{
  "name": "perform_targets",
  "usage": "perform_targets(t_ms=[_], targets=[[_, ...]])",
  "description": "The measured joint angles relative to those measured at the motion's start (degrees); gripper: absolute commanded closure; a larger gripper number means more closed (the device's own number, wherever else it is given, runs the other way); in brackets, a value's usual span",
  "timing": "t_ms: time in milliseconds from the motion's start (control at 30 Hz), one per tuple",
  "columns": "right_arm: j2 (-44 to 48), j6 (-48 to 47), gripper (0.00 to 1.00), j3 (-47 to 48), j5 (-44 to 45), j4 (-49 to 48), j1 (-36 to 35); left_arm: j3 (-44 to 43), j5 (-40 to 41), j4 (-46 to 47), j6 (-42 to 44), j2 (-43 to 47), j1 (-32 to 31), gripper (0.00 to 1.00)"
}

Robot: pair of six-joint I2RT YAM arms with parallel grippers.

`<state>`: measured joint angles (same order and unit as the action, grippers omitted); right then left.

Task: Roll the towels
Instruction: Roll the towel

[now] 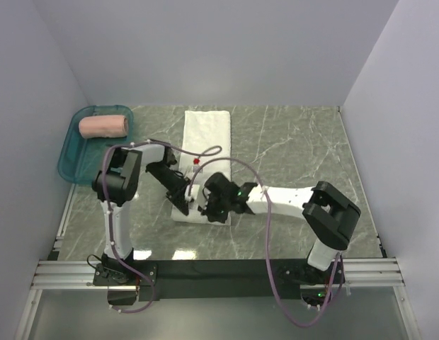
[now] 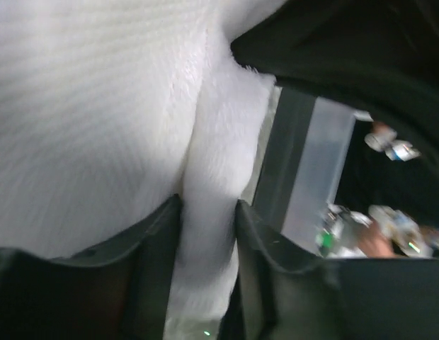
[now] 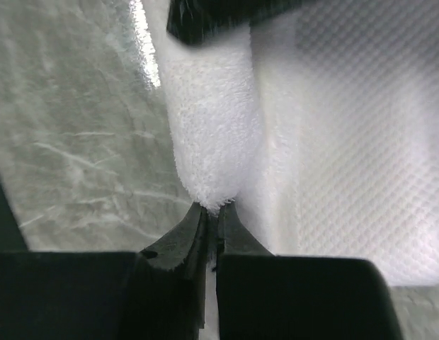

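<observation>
The white towel (image 1: 207, 127) lies stretched out lengthwise in the middle of the desk (image 1: 297, 142), its near end bunched up between the two arms, while the pink towel (image 1: 104, 126) sits rolled up in the teal tray (image 1: 71, 166) at the far left corner. The left end effector (image 2: 209, 212) has its fingers partway apart, with a raised fold of the white towel filling the gap between them. The right end effector (image 3: 211, 212) is closed almost tight, pinching the tip of the towel's thick folded edge right at the fingertips.
</observation>
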<state>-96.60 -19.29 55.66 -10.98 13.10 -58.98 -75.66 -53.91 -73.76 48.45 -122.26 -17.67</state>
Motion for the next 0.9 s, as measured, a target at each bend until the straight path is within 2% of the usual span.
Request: perform_targets(t_ms=[133,267,400,500,600,667,800,900], targets=[[-1.7,-0.4,1.00,2.6,-13.9,4.4,6.9,0.6,-1.1,3.1,0.3,8.3,4.6,0.50],[-6.3,-1.7,1.00,7.0,-24.0,9.8,9.8,2.3,-1.8,7.7,-1.2,18.8,9.4,0.48],[-12.2,-2.9,1.00,12.3,-33.8,16.0,11.8,9.2,-1.2,14.3,-3.8,30.4,13.6,0.45],[-18.5,-4.7,1.00,17.9,-41.8,22.5,13.8,17.9,1.3,20.4,-4.4,40.6,13.6,0.38],[-23.5,-6.7,1.00,21.7,-48.0,28.1,15.8,26.4,4.5,24.8,-3.3,51.3,10.7,0.34],[-26.1,-7.5,1.00,23.5,-51.2,31.2,16.8,31.6,7.8,28.4,-1.6,58.7,6.3,0.32],[-30.6,-8.4,1.00,27.1,-55.2,37.6,17.6,39.8,15.0,35.1,0.6,69.2,-6.3,0.31],[-34.6,-9.2,1.00,30.6,-57.5,42.3,18.0,44.9,21.1,41.0,2.0,72.1,-15.5,0.32]])
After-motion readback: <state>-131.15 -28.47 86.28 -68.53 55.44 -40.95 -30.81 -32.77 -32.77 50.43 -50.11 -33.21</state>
